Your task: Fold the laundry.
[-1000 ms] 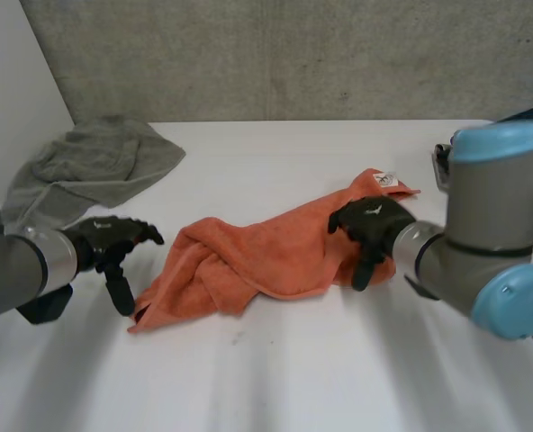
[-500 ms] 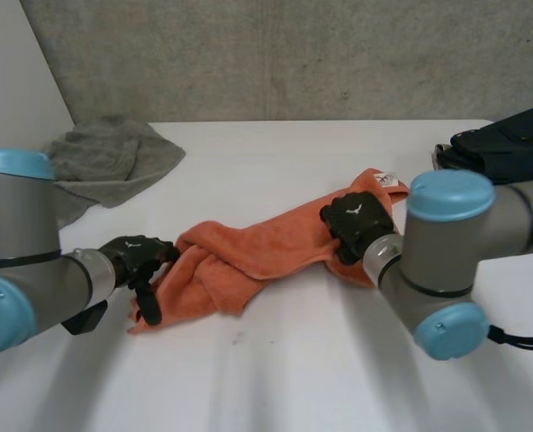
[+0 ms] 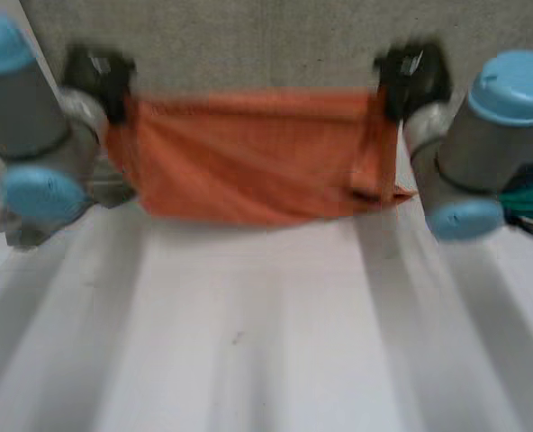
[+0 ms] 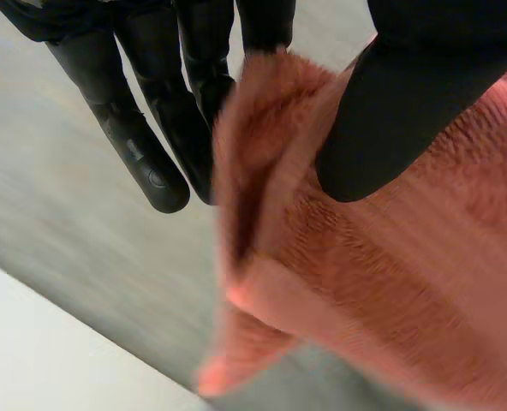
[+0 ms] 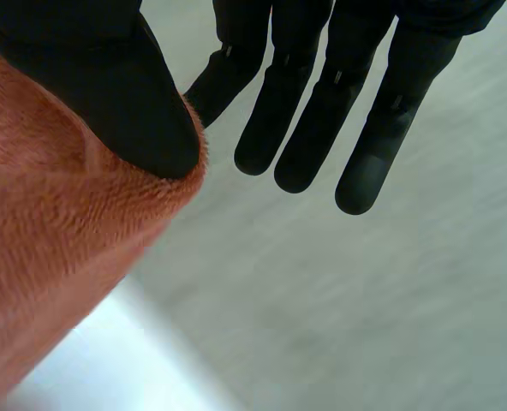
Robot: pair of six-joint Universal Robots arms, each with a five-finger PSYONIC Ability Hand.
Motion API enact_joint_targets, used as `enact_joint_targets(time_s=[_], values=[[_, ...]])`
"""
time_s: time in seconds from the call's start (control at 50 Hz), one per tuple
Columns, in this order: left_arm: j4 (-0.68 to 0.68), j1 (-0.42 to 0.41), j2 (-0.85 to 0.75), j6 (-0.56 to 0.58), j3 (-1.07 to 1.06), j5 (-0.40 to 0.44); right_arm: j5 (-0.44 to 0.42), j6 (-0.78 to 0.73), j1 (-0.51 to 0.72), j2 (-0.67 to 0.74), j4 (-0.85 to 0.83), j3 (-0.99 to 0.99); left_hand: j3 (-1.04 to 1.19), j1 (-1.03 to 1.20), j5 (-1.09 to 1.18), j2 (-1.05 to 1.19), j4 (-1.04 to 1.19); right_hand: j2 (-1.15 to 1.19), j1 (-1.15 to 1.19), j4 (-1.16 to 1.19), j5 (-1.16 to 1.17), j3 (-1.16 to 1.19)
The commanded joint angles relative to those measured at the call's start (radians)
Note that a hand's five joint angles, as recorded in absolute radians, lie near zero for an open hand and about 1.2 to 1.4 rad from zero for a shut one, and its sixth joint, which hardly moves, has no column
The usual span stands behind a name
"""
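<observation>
At the left, the left arm (image 3: 32,135) reaches up and the left robot hand (image 3: 100,76) holds the upper left corner of the orange towel (image 3: 257,157). In the left wrist view the thumb of this robot hand (image 4: 408,86) presses down on the towel (image 4: 390,291). This pinches the bunched corner against the fingers (image 4: 151,137), which stay nearly straight, two of them standing clear beside the cloth. From there the towel stretches across as a wide, fairly flat sheet between the two robot hands. Its top edge is taut and nearly level, and its body hangs down in front of the wall. A small lower corner juts out past the right side. At the right, the right robot hand (image 3: 411,76) on the right arm (image 3: 492,144) grips the upper right corner. In the right wrist view its thumb (image 5: 108,86) clamps the edge of the towel (image 5: 48,240) against a finger behind it, while the other fingers (image 5: 305,111) reach out straight and free of the cloth. Below the towel lies the white tabletop (image 3: 248,342); whether the lower edge touches it cannot be told. Behind stands a grey concrete wall (image 3: 266,36).
</observation>
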Motion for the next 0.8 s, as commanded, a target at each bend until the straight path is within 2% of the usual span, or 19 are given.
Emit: enact_joint_targets(time_s=[0.02,0.12,0.2,0.32,0.42,0.44,0.54,0.68,0.8], values=[[0.204,0.018,0.034,-0.018,0.169,0.027,0.06,0.05,-0.009,0.016,-0.362,-0.177,0.209,0.295,0.255,0.203,0.199,0.215,0.261,0.199,0.215,0.207],[0.239,0.019,0.048,-0.021,0.085,0.035,0.026,0.055,0.004,-0.01,-0.325,-0.163,0.209,0.295,0.255,0.203,0.199,0.215,0.261,0.199,0.215,0.207],[0.244,0.031,0.066,-0.02,-0.066,0.041,-0.006,0.055,0.005,-0.035,-0.213,-0.097,0.209,0.295,0.255,0.203,0.199,0.215,0.261,0.199,0.215,0.207],[0.255,0.045,0.051,-0.027,-0.319,0.073,-0.067,0.055,0.004,-0.042,-0.02,0.088,0.209,0.295,0.255,0.203,0.199,0.215,0.261,0.199,0.215,0.207],[0.243,0.042,0.005,-0.018,-0.488,0.086,-0.118,0.051,0.002,-0.044,0.045,0.263,0.209,0.295,0.255,0.203,0.199,0.215,0.261,0.199,0.215,0.207],[0.239,0.042,-0.004,-0.015,-0.511,0.086,-0.126,0.05,0.001,-0.042,0.046,0.288,0.143,0.228,0.189,0.137,0.132,0.215,0.261,0.199,0.215,0.207],[0.163,0.044,-0.024,0.054,-0.583,0.08,-0.153,0.007,0.005,-0.044,0.035,0.401,-0.833,-0.748,-0.787,-0.839,-0.844,0.215,0.261,0.199,0.215,0.207],[0.0,0.076,0.082,0.079,-0.581,0.086,-0.144,-0.077,0.017,-0.056,0.038,0.437,-0.88,-0.794,-0.834,-0.886,-0.89,0.215,0.261,0.199,0.215,0.207],[-0.014,0.122,0.148,0.06,-0.574,0.135,-0.132,-0.079,0.02,-0.088,0.043,0.443,-0.804,-0.718,-0.758,-0.81,-0.814,0.215,0.261,0.199,0.215,0.207]])
